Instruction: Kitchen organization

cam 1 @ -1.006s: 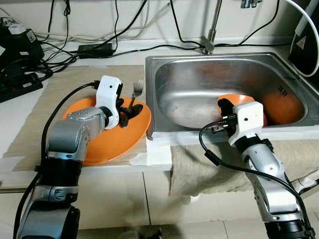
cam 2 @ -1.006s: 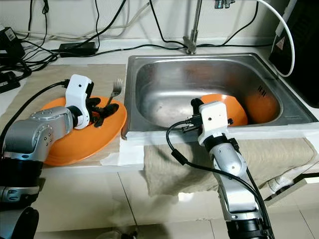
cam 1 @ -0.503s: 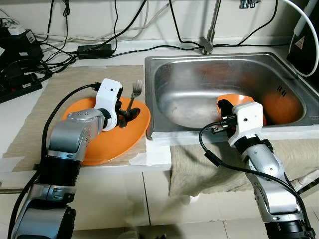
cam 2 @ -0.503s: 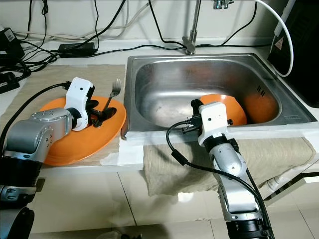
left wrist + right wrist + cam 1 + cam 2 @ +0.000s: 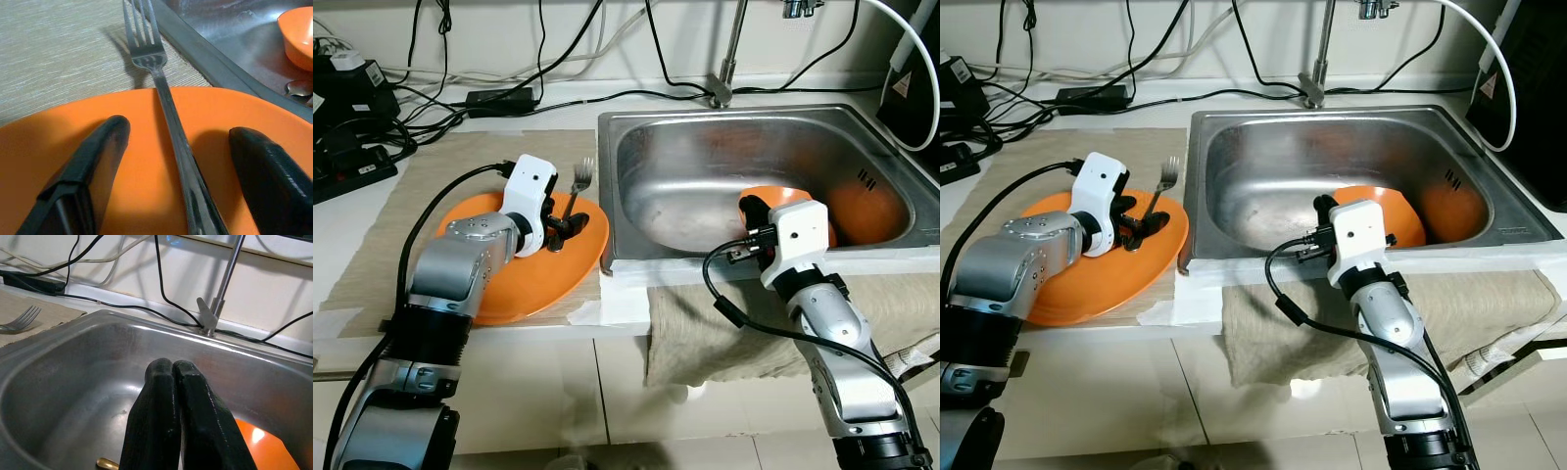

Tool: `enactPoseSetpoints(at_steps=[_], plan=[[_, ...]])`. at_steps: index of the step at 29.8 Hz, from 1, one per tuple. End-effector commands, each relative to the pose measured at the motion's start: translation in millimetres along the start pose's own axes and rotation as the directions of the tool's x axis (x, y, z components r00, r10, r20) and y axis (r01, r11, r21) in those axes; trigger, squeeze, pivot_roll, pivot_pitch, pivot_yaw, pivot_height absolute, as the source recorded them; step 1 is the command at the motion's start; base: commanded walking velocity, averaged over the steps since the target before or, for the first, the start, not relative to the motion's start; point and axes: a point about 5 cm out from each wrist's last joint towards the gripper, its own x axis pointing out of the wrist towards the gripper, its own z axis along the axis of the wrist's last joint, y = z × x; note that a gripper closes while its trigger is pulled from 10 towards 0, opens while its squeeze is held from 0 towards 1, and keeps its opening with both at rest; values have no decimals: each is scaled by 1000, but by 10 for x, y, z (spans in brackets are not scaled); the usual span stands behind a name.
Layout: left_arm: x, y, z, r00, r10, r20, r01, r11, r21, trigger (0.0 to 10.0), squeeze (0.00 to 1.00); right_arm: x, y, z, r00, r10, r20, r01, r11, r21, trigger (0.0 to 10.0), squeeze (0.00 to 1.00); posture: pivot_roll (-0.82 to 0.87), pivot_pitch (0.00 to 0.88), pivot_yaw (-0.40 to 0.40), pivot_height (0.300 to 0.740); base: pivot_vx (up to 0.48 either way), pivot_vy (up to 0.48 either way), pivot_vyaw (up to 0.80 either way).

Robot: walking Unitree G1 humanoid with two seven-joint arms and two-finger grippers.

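A pale kitchen counter (image 5: 352, 220) runs along a light wall, with a woven beige mat (image 5: 431, 171) laid on it beside a stainless steel sink (image 5: 705, 186). A grey cloth (image 5: 705, 328) hangs over the counter's front edge below the sink. Black cables (image 5: 509, 93) and a power strip (image 5: 352, 166) lie along the back of the counter, and a tap (image 5: 729, 59) rises behind the basin.

One large orange plate (image 5: 524, 274) sits on the mat. One metal fork (image 5: 168, 122) lies on it, tines reaching past the plate's rim over the mat toward the sink edge. One orange bowl lies in the basin, reflected in the steel wall. A gold-coloured utensil tip (image 5: 105, 463) shows on the sink floor.

The left gripper (image 5: 176, 142) rests low over the large plate with its two fingers (image 5: 95, 156) spread wide; the fork's handle runs between them, touching neither. The right gripper (image 5: 172, 369) reaches over the sink's front rim, its fingers pressed together and holding nothing; the orange bowl in the basin lies to the right of its fingers.
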Motion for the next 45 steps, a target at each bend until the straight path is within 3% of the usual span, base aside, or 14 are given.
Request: enactPoseSetpoints(at_steps=[1, 13, 16, 17, 18, 23, 24, 25, 34, 45], plan=[[42, -5, -211, 995, -8, -104, 8, 1000, -7, 0, 0, -12, 2, 19, 1000, 10, -1, -10, 1000, -14, 10000, 0, 13, 0, 42, 740, 0, 0, 0], [55, -18, -241, 994, -27, -102, 27, 1000, -2, 0, 0, -13, 21, 31, 1000, 23, -4, -23, 1000, -2, 10000, 0, 14, 0, 41, 740, 0, 0, 0], [63, -14, -249, 995, -21, -95, 21, 1000, 0, 0, 0, -5, 60, 66, 998, 64, -14, -63, 995, 71, 10000, 0, 13, 0, 43, 740, 0, 0, 0], [68, -7, -246, 996, -17, -90, 17, 1000, -2, 0, 0, -7, 128, 115, 988, 154, -14, -151, 980, 126, 10000, 0, 12, 0, 44, 740, 0, 0, 0], [68, -7, -246, 996, -17, -90, 17, 1000, -2, 0, 0, -7, 128, 115, 988, 154, -14, -151, 980, 126, 10000, 0, 12, 0, 44, 740, 0, 0, 0], [83, 4, -200, 998, -13, -59, 12, 1000, -16, 0, 0, -74, 276, 245, 920, 392, -8, -382, 901, 206, 10000, 0, 8, 0, 44, 740, 0, 0, 0], [83, 4, -200, 998, -13, -59, 12, 1000, -16, 0, 0, -74, 276, 245, 920, 392, -8, -382, 901, 206, 10000, 0, 8, 0, 44, 740, 0, 0, 0], [89, 12, -181, 999, -8, -46, 6, 999, -32, 0, 0, -100, 287, 288, 891, 454, -9, -439, 868, 232, 10000, 0, 8, 0, 43, 740, 0, 0, 0], [65, 58, -37, 999, 10, 36, -7, 998, -65, 0, 0, -157, 256, 427, 808, 589, -10, -562, 776, 285, 10000, 0, 9, 2, 44, 740, 0, 0, 0], [-103, 105, 369, 981, 21, 195, -9, 998, -61, 0, 0, -180, 239, 469, 788, 615, -17, -576, 747, 331, 10000, 0, 13, 10, 41, 740, 0, 0, 0]])
